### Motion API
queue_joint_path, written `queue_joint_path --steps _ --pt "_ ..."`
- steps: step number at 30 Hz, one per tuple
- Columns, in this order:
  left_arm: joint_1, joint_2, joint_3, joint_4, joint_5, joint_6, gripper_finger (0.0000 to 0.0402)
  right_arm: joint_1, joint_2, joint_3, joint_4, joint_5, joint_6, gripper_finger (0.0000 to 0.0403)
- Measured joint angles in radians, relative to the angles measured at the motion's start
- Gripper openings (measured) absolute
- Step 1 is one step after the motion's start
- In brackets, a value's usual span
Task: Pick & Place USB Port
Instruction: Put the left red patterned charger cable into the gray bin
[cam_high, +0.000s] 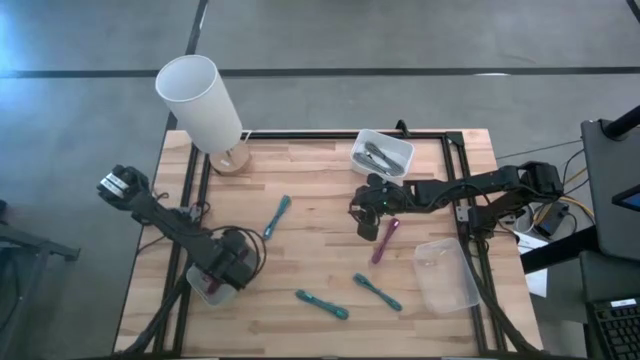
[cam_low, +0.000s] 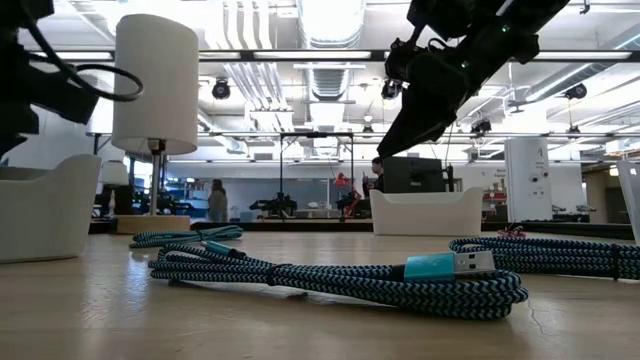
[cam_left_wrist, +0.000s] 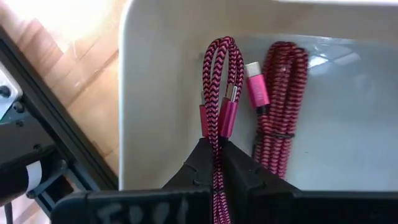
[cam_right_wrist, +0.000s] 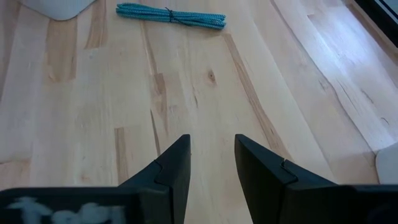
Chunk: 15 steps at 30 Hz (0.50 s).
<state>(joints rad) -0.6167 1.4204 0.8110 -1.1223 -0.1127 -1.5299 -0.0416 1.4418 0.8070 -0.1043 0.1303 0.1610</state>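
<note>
My left gripper (cam_left_wrist: 217, 144) points down into a white bin (cam_left_wrist: 161, 74) at the table's near left (cam_high: 196, 284) and is shut on a pink braided USB cable bundle (cam_left_wrist: 217, 74). A second pink cable (cam_left_wrist: 281, 93) lies on the bin's floor beside it. My right gripper (cam_right_wrist: 211, 146) hangs open above bare wood near the table's middle (cam_high: 366, 222), touching nothing. Another pink cable (cam_high: 385, 240) lies on the table just beside it. Teal cables (cam_high: 277, 215) (cam_high: 322, 303) (cam_high: 377, 292) lie on the wood. My left gripper pinches the folded pink bundle between its two fingers, just behind its two plugs (cam_left_wrist: 217, 132). Several strands run through the pinch. The fingers come from above, pointing down, along the bundle. The looped end (cam_left_wrist: 219, 46) reaches past the fingertips inside the bin; whether it touches the floor I cannot tell.
A white bin (cam_high: 398, 146) with grey cables stands at the far edge, and a clear bin (cam_high: 447, 275) at the near right. A white lamp (cam_high: 198, 100) on a wooden foot stands at the far left. Black rails (cam_high: 195, 180) frame the tabletop.
</note>
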Motion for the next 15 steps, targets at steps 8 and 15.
queue_joint_path --steps 8,15 --pt "0.0 0.0 -0.049 0.094 0.021 0.001 0.0012 0.0 0.0 0.0 0.014 0.0 -0.004 0.0118" --pt "0.0 0.0 -0.071 0.146 0.02 0.014 0.0057 0.0 0.0 0.0 0.014 0.0 -0.004 0.0118"
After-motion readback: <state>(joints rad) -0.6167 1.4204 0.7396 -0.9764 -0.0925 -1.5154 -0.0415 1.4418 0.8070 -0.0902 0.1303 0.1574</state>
